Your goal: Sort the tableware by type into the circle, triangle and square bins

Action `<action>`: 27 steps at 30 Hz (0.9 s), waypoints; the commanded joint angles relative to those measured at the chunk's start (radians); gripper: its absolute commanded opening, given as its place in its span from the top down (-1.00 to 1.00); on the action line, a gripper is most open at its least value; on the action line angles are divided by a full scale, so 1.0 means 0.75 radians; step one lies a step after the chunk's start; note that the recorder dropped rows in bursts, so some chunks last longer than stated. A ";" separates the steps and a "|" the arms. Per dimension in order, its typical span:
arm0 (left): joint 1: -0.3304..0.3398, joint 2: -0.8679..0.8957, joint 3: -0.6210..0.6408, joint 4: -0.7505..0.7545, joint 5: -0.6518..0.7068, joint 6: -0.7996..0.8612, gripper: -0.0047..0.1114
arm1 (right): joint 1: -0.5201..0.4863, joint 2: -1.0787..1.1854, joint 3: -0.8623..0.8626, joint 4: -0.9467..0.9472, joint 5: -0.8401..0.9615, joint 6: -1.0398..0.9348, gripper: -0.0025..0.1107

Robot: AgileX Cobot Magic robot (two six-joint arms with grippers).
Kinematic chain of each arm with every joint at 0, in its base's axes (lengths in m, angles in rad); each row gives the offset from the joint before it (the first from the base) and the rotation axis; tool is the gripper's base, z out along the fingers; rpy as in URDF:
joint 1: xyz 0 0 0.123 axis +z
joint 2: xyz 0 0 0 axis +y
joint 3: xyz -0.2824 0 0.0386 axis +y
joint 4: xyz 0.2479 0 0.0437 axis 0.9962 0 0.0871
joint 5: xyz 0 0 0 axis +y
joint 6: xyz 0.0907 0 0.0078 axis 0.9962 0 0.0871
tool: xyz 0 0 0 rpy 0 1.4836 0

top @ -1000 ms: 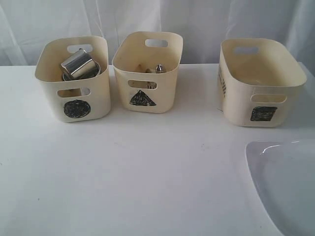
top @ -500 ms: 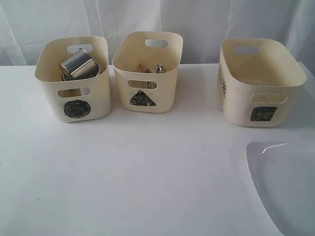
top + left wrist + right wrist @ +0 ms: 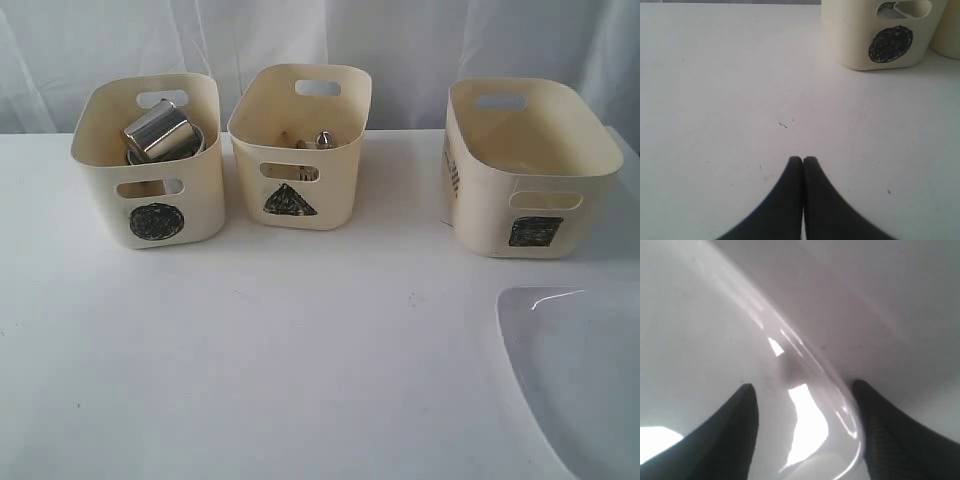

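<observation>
The large white plate (image 3: 580, 380) lies at the table's front right corner, partly cut off by the frame. My right gripper (image 3: 802, 385) is open and straddles the plate's (image 3: 700, 340) raised rim, one finger over the inside and one outside it. The left gripper (image 3: 803, 159) is shut and empty, well above bare table in front of the circle bin (image 3: 860, 45). In the circle bin (image 3: 150, 190) lies a steel mug (image 3: 155, 130). Cutlery tips (image 3: 322, 139) show in the triangle bin (image 3: 300, 190). The square bin (image 3: 520, 200) stands at the right. Neither arm shows in the exterior view.
A white curtain (image 3: 400, 40) hangs behind the three bins at the back of the white table (image 3: 300, 350). The plate reaches the table's front right edge.
The plate's left edge has shifted very slightly and the glint on its rim has changed. The bins and their contents have not moved.
</observation>
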 commanded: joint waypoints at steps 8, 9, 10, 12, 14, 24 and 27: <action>-0.009 -0.005 0.005 -0.003 -0.003 -0.001 0.92 | -0.004 0.216 0.018 -0.007 -0.145 -0.033 0.45; -0.009 -0.005 0.005 -0.003 -0.003 -0.001 0.92 | -0.004 0.226 0.018 -0.007 -0.145 -0.033 0.49; -0.009 -0.005 0.005 -0.003 -0.003 -0.001 0.92 | -0.004 0.238 0.018 -0.007 -0.147 -0.033 0.57; -0.009 -0.005 0.005 -0.003 -0.003 -0.001 0.92 | -0.004 0.248 0.018 -0.007 -0.147 -0.033 0.66; -0.009 -0.005 0.005 -0.003 -0.003 -0.001 0.92 | -0.004 0.247 0.018 -0.013 -0.135 -0.033 0.72; -0.009 -0.005 0.005 -0.003 -0.003 -0.001 0.92 | -0.004 0.180 0.015 -0.091 0.180 -0.033 0.94; -0.009 -0.005 0.005 -0.003 -0.003 -0.001 0.92 | -0.004 0.129 0.015 -0.111 0.281 -0.029 0.96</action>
